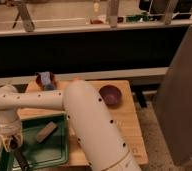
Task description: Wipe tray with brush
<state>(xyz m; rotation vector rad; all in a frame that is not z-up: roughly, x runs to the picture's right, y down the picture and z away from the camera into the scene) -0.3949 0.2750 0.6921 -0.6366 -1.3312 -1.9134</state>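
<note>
The green tray (51,150) lies on the wooden table at the front left. My gripper (12,143) hangs over the tray's left edge, pointing down. It is shut on a dark brush (20,159), whose lower end reaches down to the tray floor near the front left corner. A brown block (47,131) lies in the middle of the tray. My white arm (84,115) spans the table from the front right to the left and hides part of the tray's left side.
A purple bowl (110,94) stands on the table (129,125) to the right of my arm. A dark bowl with a blue object (45,79) stands at the back left. A dark counter wall runs behind the table. A grey panel (181,95) stands at the right.
</note>
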